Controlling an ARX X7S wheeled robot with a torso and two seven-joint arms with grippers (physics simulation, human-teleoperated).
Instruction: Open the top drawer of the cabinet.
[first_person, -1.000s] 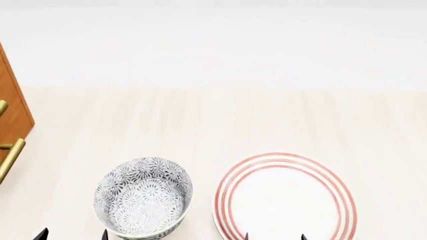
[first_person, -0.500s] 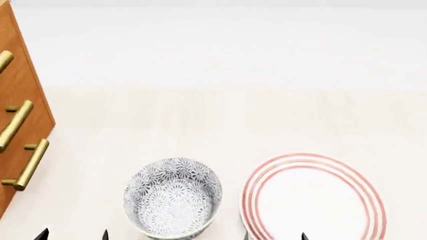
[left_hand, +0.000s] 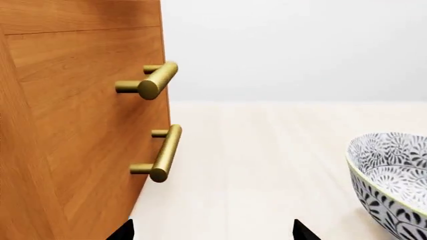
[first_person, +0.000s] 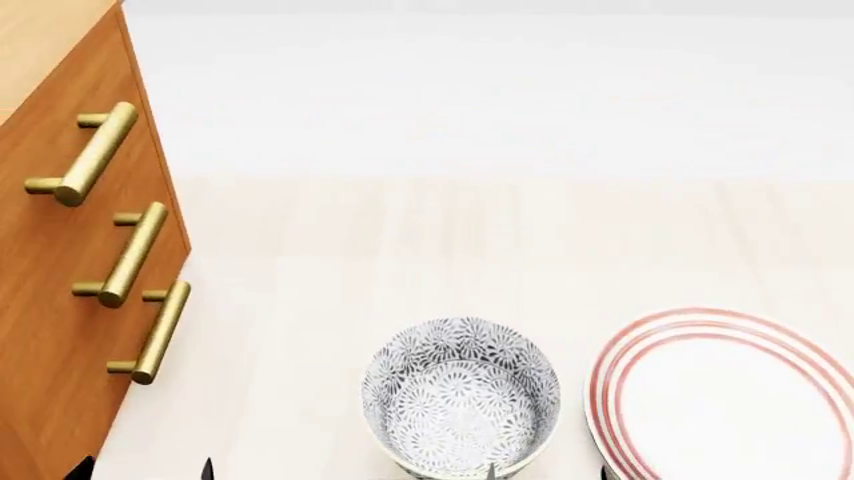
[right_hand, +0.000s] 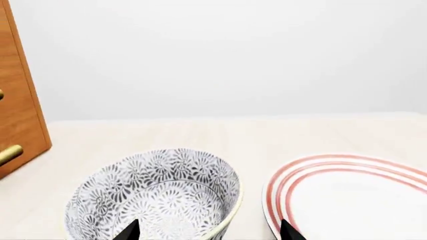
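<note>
Cabinet showing three handles in head view, two in left wrist view, shifted rightward since earlier, top drawer shut, left tool and right tool spread, grasping nothing.

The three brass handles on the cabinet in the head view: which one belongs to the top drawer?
The uppermost handle, just under the cabinet top edge and farthest from the left gripper; the other two sit below it.

No text, label, brand, number or sign can be read anywhere; the bowl and plate bear only patterns.
</note>
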